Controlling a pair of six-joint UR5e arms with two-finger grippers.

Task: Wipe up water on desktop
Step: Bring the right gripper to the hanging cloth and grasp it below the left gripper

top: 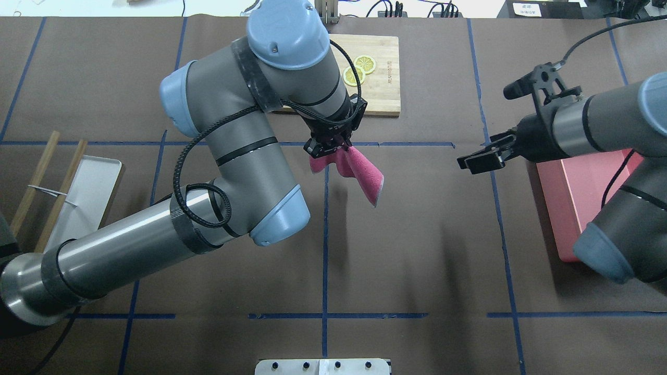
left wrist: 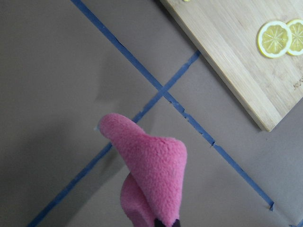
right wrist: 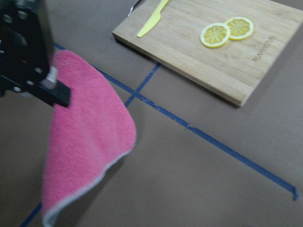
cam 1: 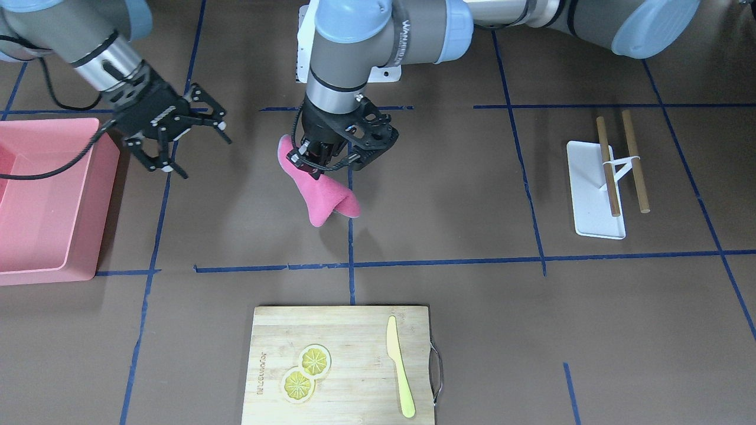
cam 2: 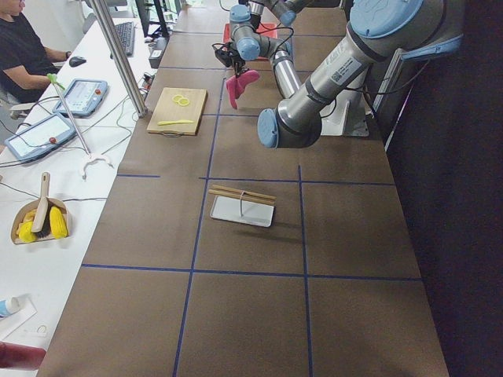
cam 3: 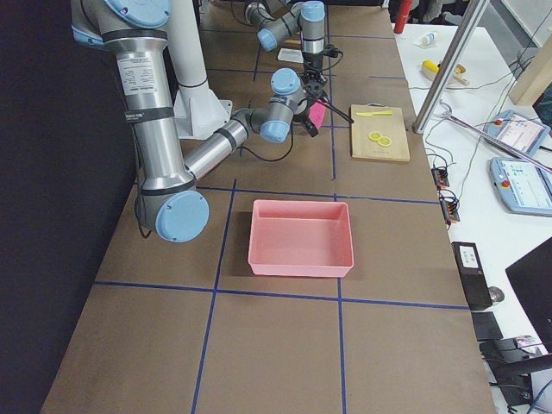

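My left gripper (cam 1: 310,165) is shut on a pink fleece cloth (cam 1: 328,198) and holds it by its top. The cloth hangs folded just above the dark-brown desktop (cam 1: 449,195), near a crossing of blue tape lines. The gripper (top: 328,148), cloth (top: 365,174) and desktop (top: 417,234) also show in the overhead view. The cloth fills the lower part of the left wrist view (left wrist: 151,165) and the left of the right wrist view (right wrist: 85,142). My right gripper (cam 1: 204,156) is open and empty, beside the cloth and pointed at it. I can make out no water.
A pink tray (cam 1: 88,195) stands at the desktop's end on my right. A bamboo cutting board (cam 1: 342,330) with two lemon slices (cam 1: 304,372) and a yellow knife (cam 1: 400,369) lies beyond the cloth. A white stand (cam 1: 593,195) with wooden sticks (cam 1: 635,159) is on my left.
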